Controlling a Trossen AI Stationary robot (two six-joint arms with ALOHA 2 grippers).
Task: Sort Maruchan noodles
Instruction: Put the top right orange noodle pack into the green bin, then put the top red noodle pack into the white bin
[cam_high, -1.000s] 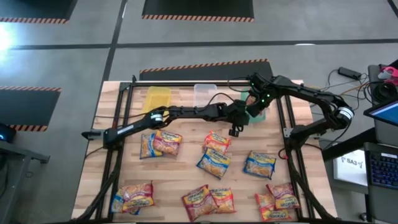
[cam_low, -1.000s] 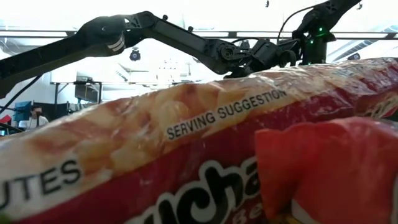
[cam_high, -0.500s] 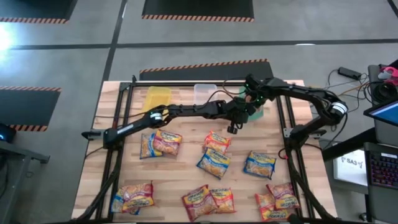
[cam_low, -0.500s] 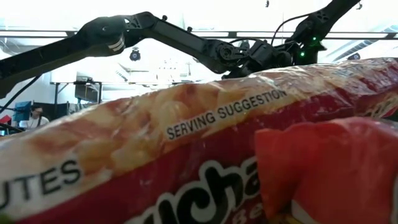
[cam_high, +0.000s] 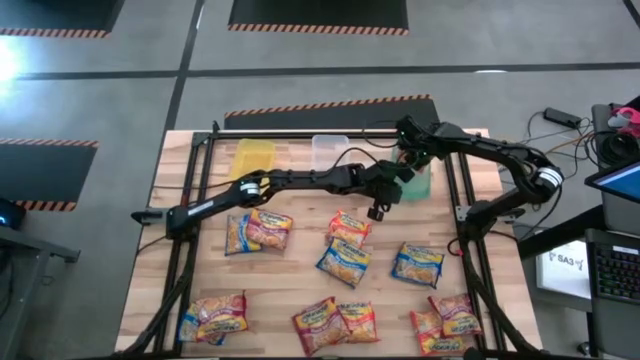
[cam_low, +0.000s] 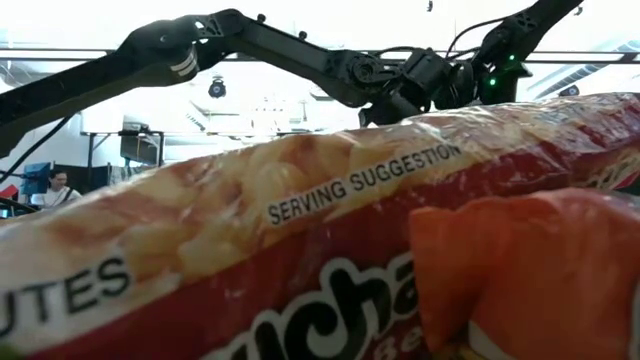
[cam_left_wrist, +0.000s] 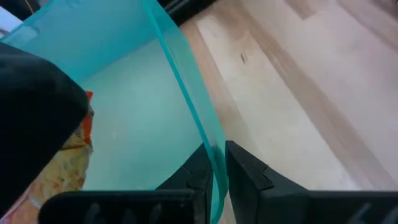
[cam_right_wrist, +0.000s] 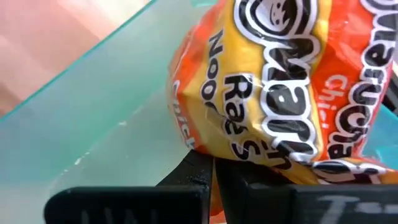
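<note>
My right gripper (cam_right_wrist: 212, 168) is shut on an orange Maruchan noodle packet (cam_right_wrist: 280, 93) and stands over the green bin (cam_high: 420, 182) at the table's far right. My left gripper (cam_left_wrist: 216, 163) reaches in from the left and is shut on that bin's wall (cam_left_wrist: 180, 81). In the left wrist view the orange packet (cam_left_wrist: 71, 168) shows inside the bin. Several more packets lie flat on the table, among them a pair (cam_high: 260, 230) at the left, two (cam_high: 345, 245) in the middle and one (cam_high: 418, 264) on the right. My left gripper holds the green bin by its side wall, at the rim (cam_left_wrist: 213, 146), one finger inside the bin and one outside. The fingers come slanting down from the table's left. My right gripper pinches the orange packet by one edge (cam_right_wrist: 205, 146) between its two fingers, pointing steeply down from above. The packet hangs below the fingers inside the green bin; whether it touches the bin's floor I cannot tell.
A yellow bin (cam_high: 252, 157) and a clear bin (cam_high: 329, 152) stand left of the green one along the far edge. More packets (cam_high: 335, 322) lie along the near edge. A red packet (cam_low: 300, 250) right in front of the low camera blocks most of that view.
My right gripper has tipped a little more steeply over the green bin, still shut on the orange packet. My left gripper stays on the bin's wall.
</note>
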